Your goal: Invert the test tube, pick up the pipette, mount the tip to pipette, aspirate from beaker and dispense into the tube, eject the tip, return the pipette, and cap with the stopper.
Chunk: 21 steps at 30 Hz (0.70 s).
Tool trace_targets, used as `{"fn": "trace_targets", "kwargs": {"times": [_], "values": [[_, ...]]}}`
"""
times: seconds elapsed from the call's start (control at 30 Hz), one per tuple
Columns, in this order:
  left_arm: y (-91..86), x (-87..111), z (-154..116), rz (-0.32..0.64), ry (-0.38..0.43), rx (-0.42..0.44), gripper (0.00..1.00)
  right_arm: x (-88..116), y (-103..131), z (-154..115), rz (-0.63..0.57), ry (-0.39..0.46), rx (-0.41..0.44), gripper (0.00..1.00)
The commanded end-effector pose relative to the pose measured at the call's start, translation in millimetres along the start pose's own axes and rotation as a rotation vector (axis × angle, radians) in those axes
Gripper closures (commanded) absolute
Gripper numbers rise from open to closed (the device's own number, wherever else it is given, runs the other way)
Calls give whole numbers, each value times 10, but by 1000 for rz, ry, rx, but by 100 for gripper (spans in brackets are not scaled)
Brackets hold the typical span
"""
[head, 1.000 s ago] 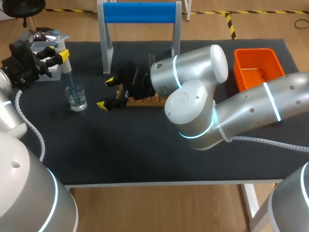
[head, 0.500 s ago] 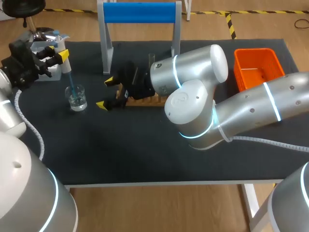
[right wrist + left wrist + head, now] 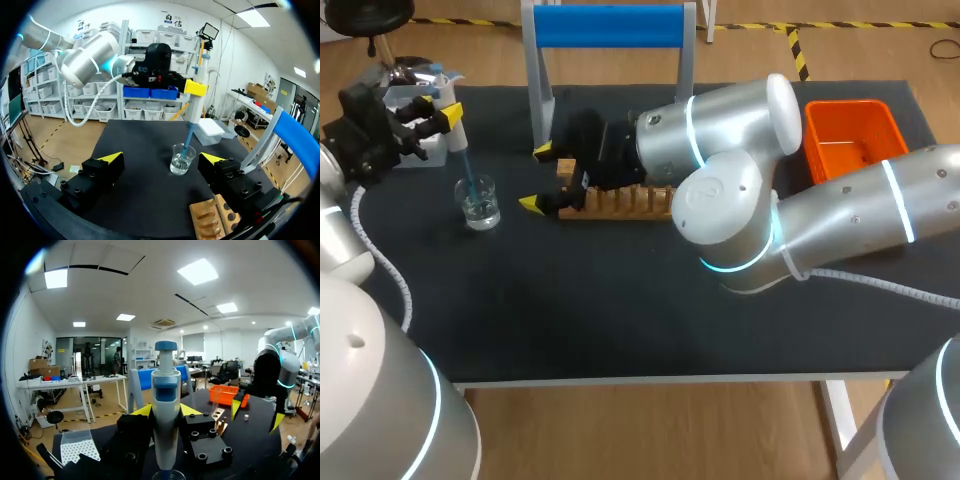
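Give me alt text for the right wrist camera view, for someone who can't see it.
The left gripper holds the pipette with its tip in the beaker, just ahead of the open right gripper.

Grips pipette in left gripper at far left. Holds right gripper left of middle, fingers spread wide and pointing left, arm bent in from right.
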<state>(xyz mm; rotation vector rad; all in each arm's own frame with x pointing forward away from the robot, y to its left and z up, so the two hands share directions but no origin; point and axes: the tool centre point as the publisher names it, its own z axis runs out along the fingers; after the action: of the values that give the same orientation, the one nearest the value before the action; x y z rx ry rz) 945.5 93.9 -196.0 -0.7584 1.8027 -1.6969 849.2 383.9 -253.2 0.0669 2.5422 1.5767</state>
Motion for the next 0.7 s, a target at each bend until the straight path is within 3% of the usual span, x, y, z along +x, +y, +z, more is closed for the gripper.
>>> {"fn": "trace_targets", "kwargs": {"times": [0.03, 0.7], "values": [[-3, 6, 6, 1, -3, -1, 100, -83, 205, -352, -20, 97, 55, 0], [-3, 6, 6, 1, -3, -1, 100, -285, 916, -694, -126, 254, -5, 0]]}}
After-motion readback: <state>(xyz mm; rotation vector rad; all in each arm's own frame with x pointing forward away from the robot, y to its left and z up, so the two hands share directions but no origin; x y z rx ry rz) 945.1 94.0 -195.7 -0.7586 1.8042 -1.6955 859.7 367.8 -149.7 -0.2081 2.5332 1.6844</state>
